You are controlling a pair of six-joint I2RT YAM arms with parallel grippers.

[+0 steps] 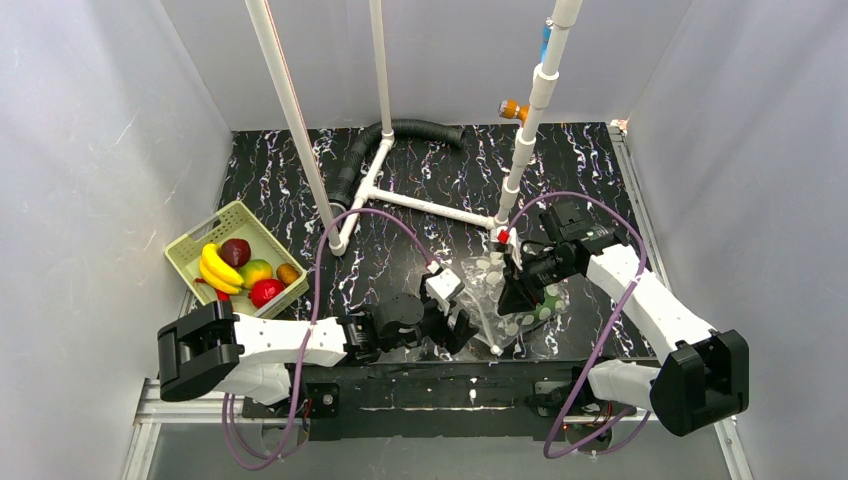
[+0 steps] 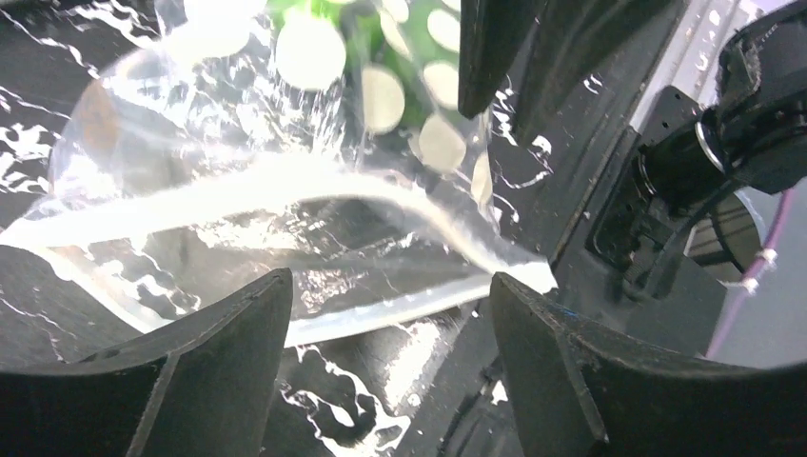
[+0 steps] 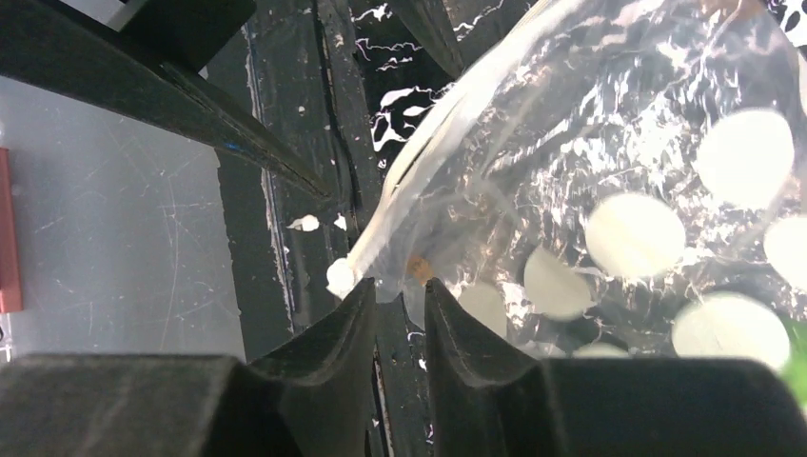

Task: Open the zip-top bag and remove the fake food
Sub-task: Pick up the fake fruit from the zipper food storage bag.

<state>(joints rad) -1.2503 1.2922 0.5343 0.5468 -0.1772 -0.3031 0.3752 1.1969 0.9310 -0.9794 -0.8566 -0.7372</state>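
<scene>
Far left on the table, I log fake food lying in a pale green basket, close beside the left arm. At centre the left gripper stands wide, gripping nothing, with the zip-top bag just ahead and its white zip strip crossing the gap. Rightward, the right gripper shows only a narrow slit, the bag's corner below its tips.

The clear dotted plastic bag, maybe with a green piece inside, lies right of the pale green basket.
</scene>
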